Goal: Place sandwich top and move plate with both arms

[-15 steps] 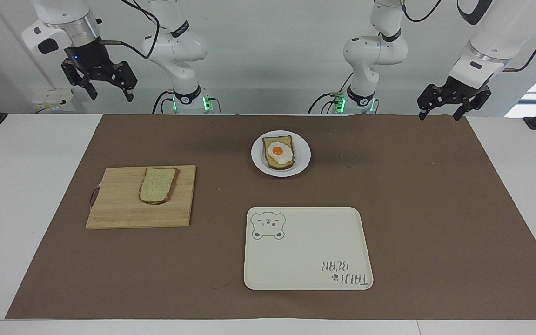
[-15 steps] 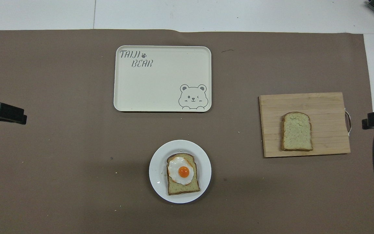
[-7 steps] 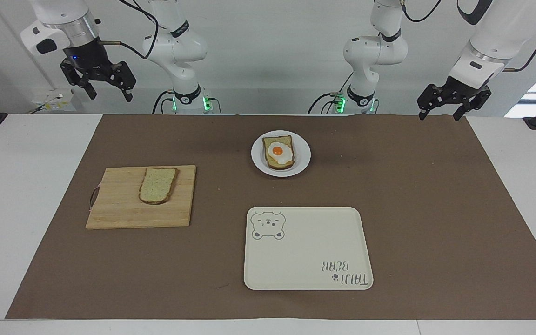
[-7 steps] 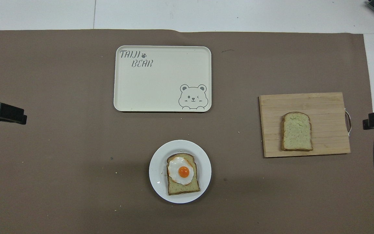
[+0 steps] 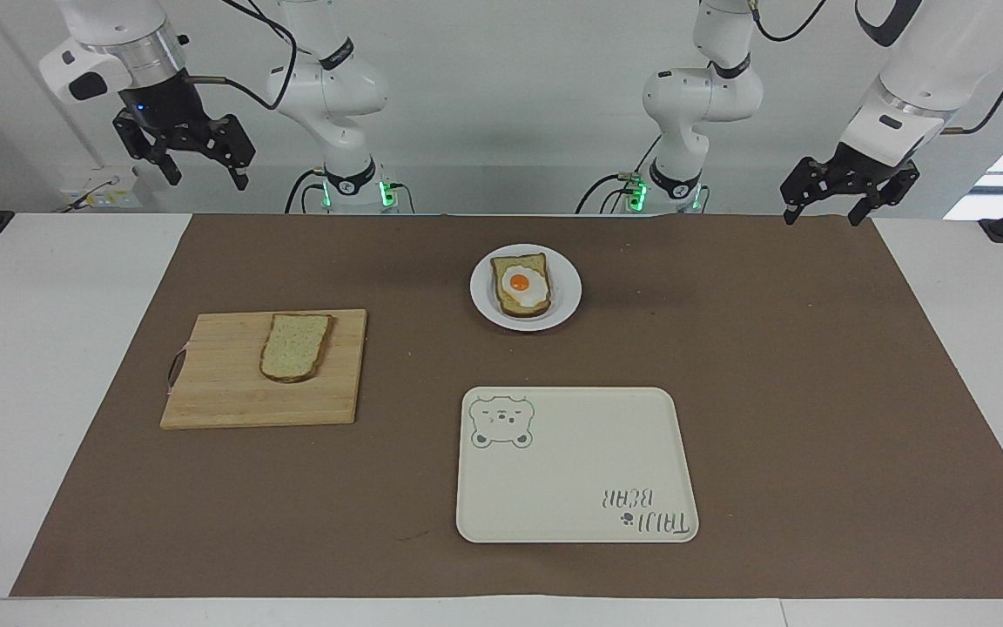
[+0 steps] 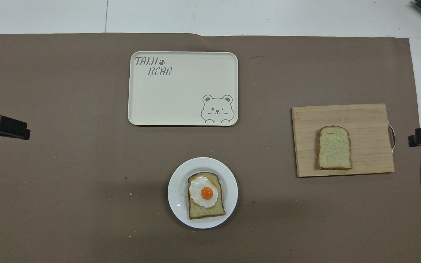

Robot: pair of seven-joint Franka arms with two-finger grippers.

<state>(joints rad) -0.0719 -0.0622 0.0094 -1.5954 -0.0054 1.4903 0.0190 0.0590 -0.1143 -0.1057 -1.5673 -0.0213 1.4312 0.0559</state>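
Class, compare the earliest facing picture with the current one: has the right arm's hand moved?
No. The right hand has stayed in place, judged against the wall socket box beside it, and hangs open, holding nothing.

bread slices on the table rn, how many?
2. The plain sandwich top lies flat on the wooden cutting board, toward the right arm's end. The other slice, carrying a fried egg, sits on the plate, nearer to the robots than the bear tray. None looks hidden.

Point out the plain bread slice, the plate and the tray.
plain slice (image 5: 295,347), facing view, middle of its face
plate (image 6: 177,190), overhead view, bare white rim beside the egg toast
tray (image 6: 181,93), overhead view, blank middle
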